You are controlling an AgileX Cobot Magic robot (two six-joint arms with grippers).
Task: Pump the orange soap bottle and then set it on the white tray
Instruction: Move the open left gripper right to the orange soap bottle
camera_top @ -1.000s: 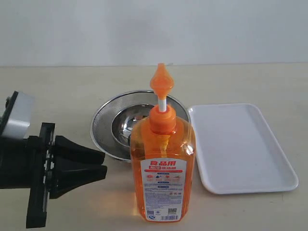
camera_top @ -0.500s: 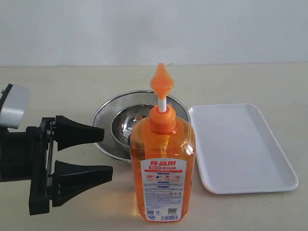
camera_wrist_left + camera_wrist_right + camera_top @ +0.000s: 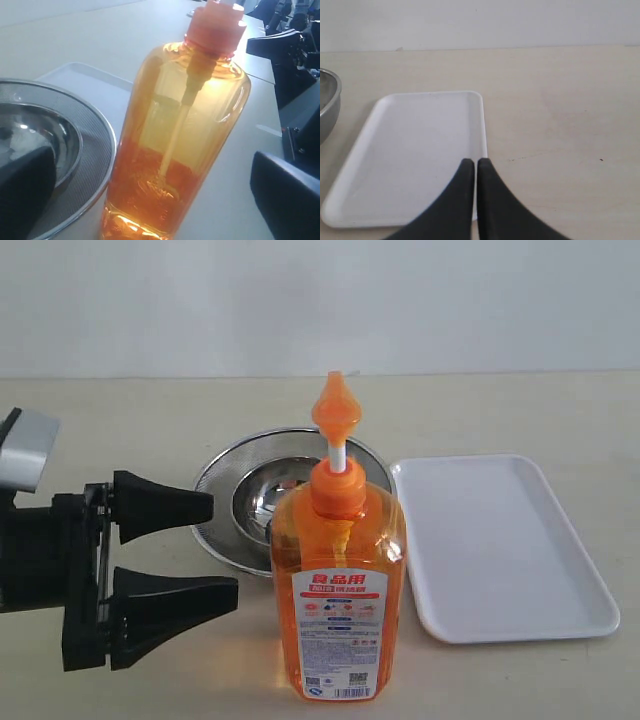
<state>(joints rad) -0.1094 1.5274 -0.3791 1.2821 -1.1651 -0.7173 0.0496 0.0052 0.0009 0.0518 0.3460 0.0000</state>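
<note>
We find the left gripper [image 3: 225, 548] spread wide, holding nothing. The soap bottle [image 3: 338, 590] stands upright on the table [image 3: 120, 420] just ahead of its fingertips, not touching them. The white tray [image 3: 500, 550] lies beyond the bottle. The right gripper [image 3: 472, 162] hangs in front of the tray, jaws pressed together, gripping nothing.

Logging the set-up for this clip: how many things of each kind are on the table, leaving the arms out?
Orange soap bottle: 1
White tray: 1
Steel bowls: 2, a small bowl that seems nested in a mesh-rimmed bowl
Total: 4
</note>
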